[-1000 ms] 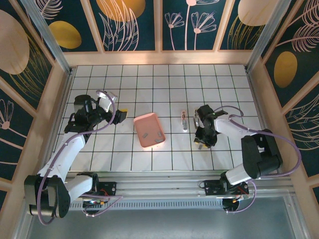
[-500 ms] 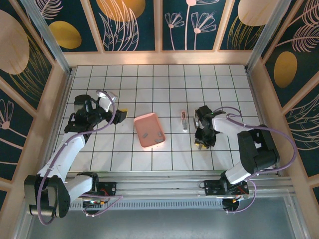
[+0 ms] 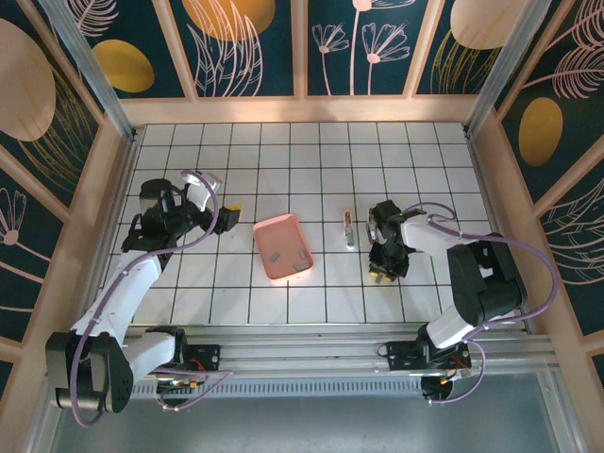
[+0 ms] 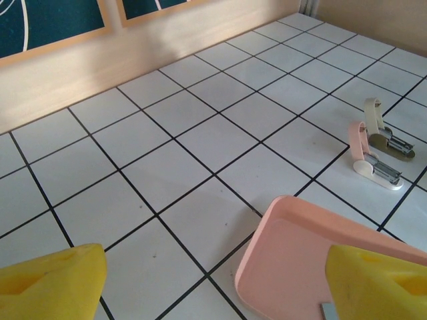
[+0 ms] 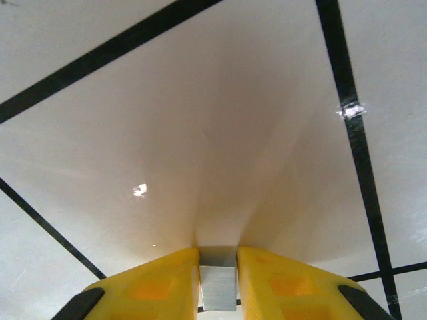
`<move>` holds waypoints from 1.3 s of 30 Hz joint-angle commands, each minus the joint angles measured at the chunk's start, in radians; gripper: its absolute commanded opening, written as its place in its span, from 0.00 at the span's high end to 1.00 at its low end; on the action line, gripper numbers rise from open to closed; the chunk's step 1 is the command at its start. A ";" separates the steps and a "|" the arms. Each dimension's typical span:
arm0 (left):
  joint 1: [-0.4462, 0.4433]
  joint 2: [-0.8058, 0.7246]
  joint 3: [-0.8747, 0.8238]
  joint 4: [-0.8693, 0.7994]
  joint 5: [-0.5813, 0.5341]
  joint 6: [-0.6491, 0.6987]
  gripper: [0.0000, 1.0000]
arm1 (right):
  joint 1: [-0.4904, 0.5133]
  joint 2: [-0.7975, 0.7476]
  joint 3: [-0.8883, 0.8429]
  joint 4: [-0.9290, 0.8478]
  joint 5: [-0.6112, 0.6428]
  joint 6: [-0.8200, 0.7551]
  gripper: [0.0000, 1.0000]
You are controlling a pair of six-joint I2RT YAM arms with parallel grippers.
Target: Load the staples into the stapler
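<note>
Right end effector (image 3: 381,272) pinched shut on staples (image 5: 218,285), low over tabletop. Left end effector (image 3: 226,219) wide open, empty. Stapler (image 3: 349,228) lies well to the right of it. Strip likely light, brittle, slippery; grip flat sides mid-length.

That white tiled tabletop (image 5: 220,120) looks smooth and glossy, glints and all. The thin grey staple strip (image 5: 218,285) is dull metal, and the salmon-pink square tray (image 4: 287,260) looks like matt plastic.
</note>
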 commanded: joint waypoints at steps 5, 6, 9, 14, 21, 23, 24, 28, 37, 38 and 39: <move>0.005 -0.010 -0.003 0.049 -0.006 -0.022 0.15 | -0.007 0.032 -0.022 0.035 0.027 -0.018 0.82; 0.004 -0.014 -0.008 0.052 -0.012 -0.028 0.15 | -0.006 0.038 -0.021 0.040 0.023 -0.019 0.82; 0.006 -0.031 -0.025 0.064 -0.016 -0.040 0.15 | -0.004 0.043 -0.021 0.049 0.036 -0.018 0.82; 0.005 -0.060 -0.062 0.099 -0.031 -0.092 0.14 | -0.002 0.023 -0.019 0.083 0.044 0.016 0.82; 0.006 -0.051 -0.097 0.138 -0.046 -0.144 0.15 | 0.012 -0.070 -0.040 0.092 0.089 0.047 0.82; 0.006 -0.048 -0.111 0.187 -0.026 -0.177 0.15 | 0.012 -0.106 -0.047 0.105 0.103 0.052 0.82; 0.005 -0.044 -0.118 0.220 -0.019 -0.201 0.15 | 0.013 -0.128 -0.051 0.114 0.109 0.055 0.82; 0.005 -0.017 -0.120 0.286 -0.015 -0.237 0.15 | 0.015 -0.199 -0.064 0.143 0.127 0.052 0.82; 0.006 0.013 -0.092 0.280 0.017 -0.185 0.16 | 0.015 -0.301 -0.085 0.232 0.188 -0.013 0.82; 0.006 0.017 -0.092 0.282 0.015 -0.183 0.16 | 0.015 -0.302 -0.080 0.245 0.190 -0.028 0.83; 0.005 0.023 -0.091 0.283 0.020 -0.176 0.16 | 0.015 -0.299 -0.074 0.254 0.191 -0.043 0.83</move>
